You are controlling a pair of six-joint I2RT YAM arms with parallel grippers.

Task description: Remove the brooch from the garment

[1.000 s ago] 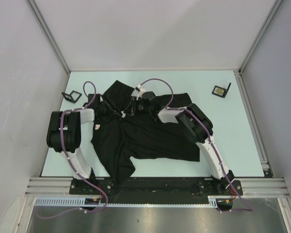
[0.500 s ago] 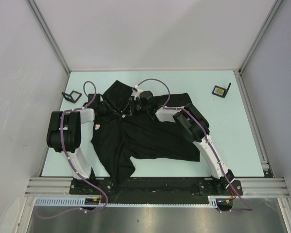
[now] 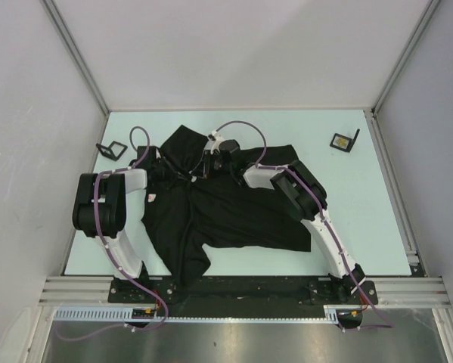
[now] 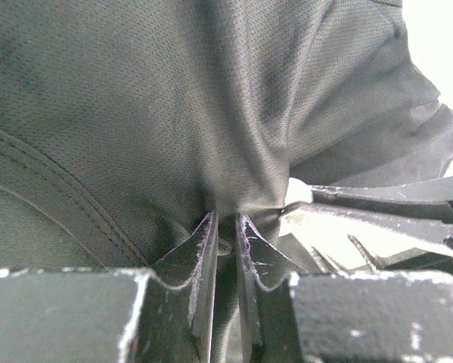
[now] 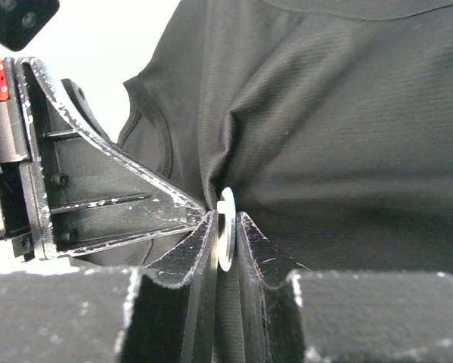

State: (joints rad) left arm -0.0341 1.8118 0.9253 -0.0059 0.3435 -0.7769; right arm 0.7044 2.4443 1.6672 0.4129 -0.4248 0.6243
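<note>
The black garment [image 3: 234,215] lies spread on the pale table, with a white-and-red label [image 3: 151,197] at its left edge. Both grippers meet at its upper middle. My left gripper [image 3: 182,175] [image 4: 226,219] is shut on a pinched fold of the garment [image 4: 173,113]. Facing it, my right gripper [image 3: 205,168] [image 5: 226,219] is shut on the brooch [image 5: 227,206], a thin white disc standing edge-on between its jaws against the puckered garment [image 5: 324,136]. The left gripper's fingers [image 5: 113,197] show close beside it. From above, the brooch shows as a small white spot between the grippers.
A small black stand [image 3: 111,150] sits at the table's far left. Another one with a yellow mark [image 3: 345,141] sits at the far right. Grey walls close in the table [image 3: 362,197] on three sides. Purple cables loop over both arms.
The right arm has shifted only slightly left, its gripper still close beside the left gripper. The white spot seen on the shirt a second ago is still in view. The left arm has held still.
</note>
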